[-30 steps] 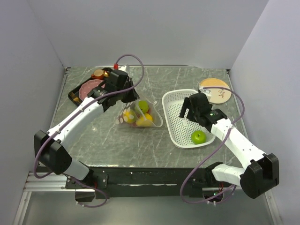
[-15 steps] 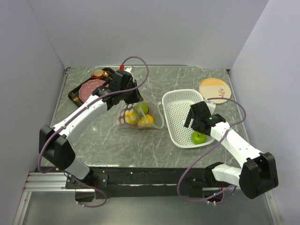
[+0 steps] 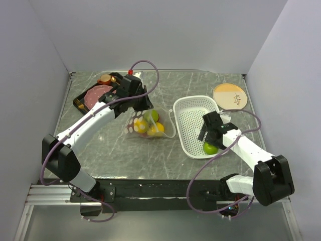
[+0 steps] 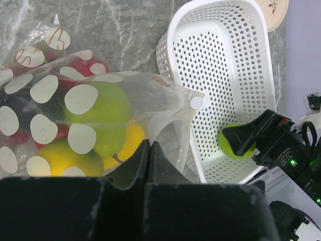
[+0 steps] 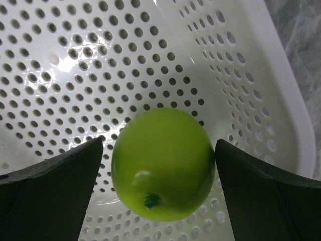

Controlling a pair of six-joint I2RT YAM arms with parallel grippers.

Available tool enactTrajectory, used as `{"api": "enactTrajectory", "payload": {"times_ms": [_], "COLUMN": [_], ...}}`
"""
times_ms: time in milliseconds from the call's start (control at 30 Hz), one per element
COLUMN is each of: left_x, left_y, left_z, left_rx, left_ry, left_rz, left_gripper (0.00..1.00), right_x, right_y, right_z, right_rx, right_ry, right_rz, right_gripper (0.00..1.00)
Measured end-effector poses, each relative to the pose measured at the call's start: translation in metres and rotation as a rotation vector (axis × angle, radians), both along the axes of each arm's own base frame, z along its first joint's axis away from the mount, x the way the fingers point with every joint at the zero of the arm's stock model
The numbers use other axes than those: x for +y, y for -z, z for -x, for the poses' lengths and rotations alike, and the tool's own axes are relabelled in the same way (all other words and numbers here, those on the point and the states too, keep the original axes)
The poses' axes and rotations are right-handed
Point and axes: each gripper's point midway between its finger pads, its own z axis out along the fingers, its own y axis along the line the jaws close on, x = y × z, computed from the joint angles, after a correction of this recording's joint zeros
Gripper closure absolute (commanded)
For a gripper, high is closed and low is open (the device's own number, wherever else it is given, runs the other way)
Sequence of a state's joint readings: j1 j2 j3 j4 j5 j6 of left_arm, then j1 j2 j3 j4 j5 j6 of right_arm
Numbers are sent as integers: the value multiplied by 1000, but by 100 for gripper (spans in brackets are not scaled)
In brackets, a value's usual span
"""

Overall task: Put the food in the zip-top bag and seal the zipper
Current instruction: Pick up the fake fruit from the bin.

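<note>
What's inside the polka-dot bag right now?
Through the zip-top bag show a green apple, yellow citrus and a red fruit. Its white dots and the left gripper, jaws shut on its edge, cover the rest.

A grey, marble-veined bench [image 3: 130, 155] stands boxed in by plain pale walls: back wall [image 3: 160, 35], left wall [image 3: 25, 100], right wall [image 3: 293, 75]. Soft, even light. A black rail [image 3: 150, 190] lines its near edge.
</note>
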State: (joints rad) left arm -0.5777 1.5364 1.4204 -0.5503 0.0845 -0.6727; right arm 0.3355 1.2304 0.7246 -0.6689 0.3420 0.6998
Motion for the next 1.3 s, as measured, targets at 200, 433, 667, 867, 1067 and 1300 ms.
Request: {"api": "enactTrajectory", "payload": {"times_ms": [200,433,667,867,1067,1300], "left_x": [0,0,0,0,0,0], "left_y": [0,0,0,0,0,0], "left_z": [0,0,0,0,0,0], "left_rx": [-1,-1,-2,-1,-1,-1], "left_ry": [1,3,2,2,2,4], "left_rz": [-1,-2,-3,-3,-3,-2], "left_gripper": [99,99,99,99,99,99], "right_x": [4,9,10,13,18,32], "right_y": [6,5,7,6,-4,-47], "right_z": [4,-1,-6,-13,-17,-32], "right_rx": [21,3,-1,-11,-50,-201], "right_ry": [4,-7,-14,-32,-63,-135], "right_rz": [-27,-50,-47,-44,-71,-144], "right_gripper": [0,15,24,43,43,44]}}
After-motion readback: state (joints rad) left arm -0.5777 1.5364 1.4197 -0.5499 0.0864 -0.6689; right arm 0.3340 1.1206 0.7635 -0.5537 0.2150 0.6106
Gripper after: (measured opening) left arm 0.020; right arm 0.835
